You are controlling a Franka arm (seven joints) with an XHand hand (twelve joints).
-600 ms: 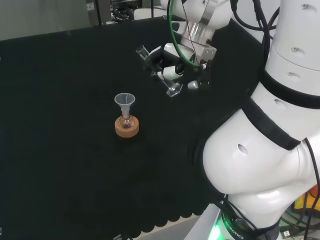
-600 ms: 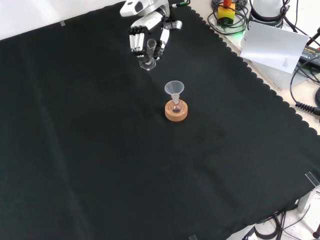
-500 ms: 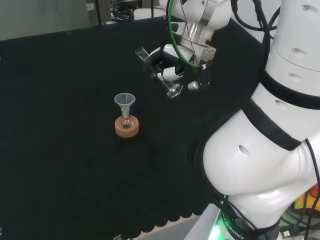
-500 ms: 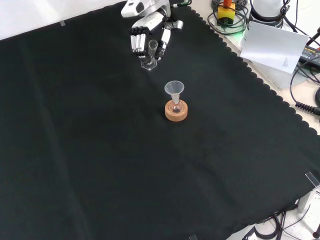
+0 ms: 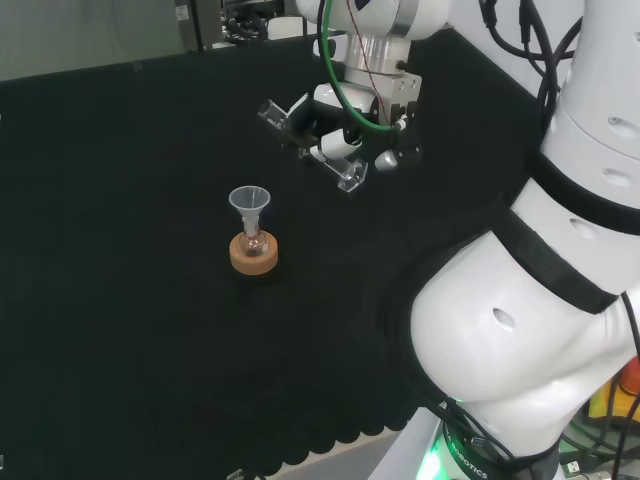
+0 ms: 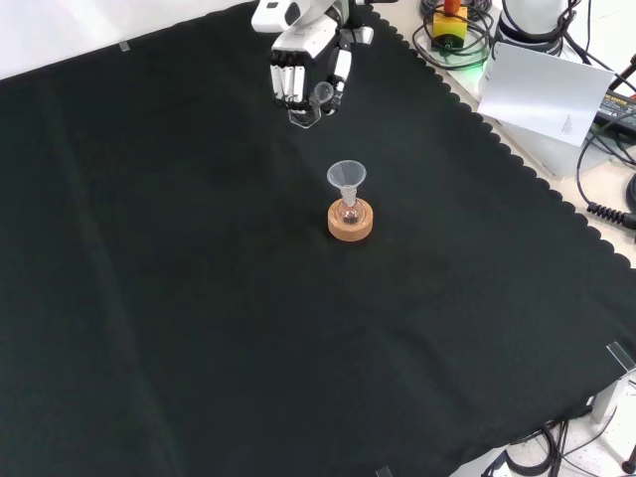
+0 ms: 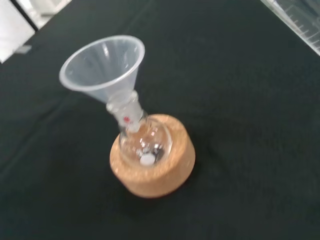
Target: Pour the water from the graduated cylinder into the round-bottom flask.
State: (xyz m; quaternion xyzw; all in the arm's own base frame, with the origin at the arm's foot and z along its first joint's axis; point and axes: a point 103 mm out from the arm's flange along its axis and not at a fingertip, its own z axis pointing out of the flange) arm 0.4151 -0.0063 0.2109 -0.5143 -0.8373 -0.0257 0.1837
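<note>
Since the earlier frames the hand (image 5: 335,125) has moved a little sideways and turned: in the head view it sits a little further left than before, and the cylinder (image 5: 305,140) it carries is held clear of the cloth (image 5: 120,200), as it was earlier. In the front view the hand (image 6: 306,62) has shifted right, nearer the line of the flask (image 6: 349,213), and the cylinder (image 6: 313,104) is tipped more than it was. The flask, the funnel (image 6: 347,177) and the cork ring (image 6: 351,223) have not moved.

The fingers (image 6: 288,81) are curled round the cylinder, with the thumb (image 6: 341,72) on the other side of it in the front view, so the tube is clasped between them. In the head view the cylinder runs on a slant through the hand: its open mouth sticks out to the upper left, and its clear foot (image 5: 349,176) pokes out at the lower right, below the fingers. Whether it holds water I cannot tell.

The flask (image 5: 253,243) stands upright in the cork ring (image 5: 254,256) near the middle of the cloth, with the funnel (image 5: 249,203) seated in its neck. It is apart from the hand: lower and left of it in the head view, below and slightly right of it in the front view. The wrist view looks down on the funnel (image 7: 103,67), flask (image 7: 145,142) and ring (image 7: 165,175), with an edge of the cylinder (image 7: 300,25) in one corner.
</note>
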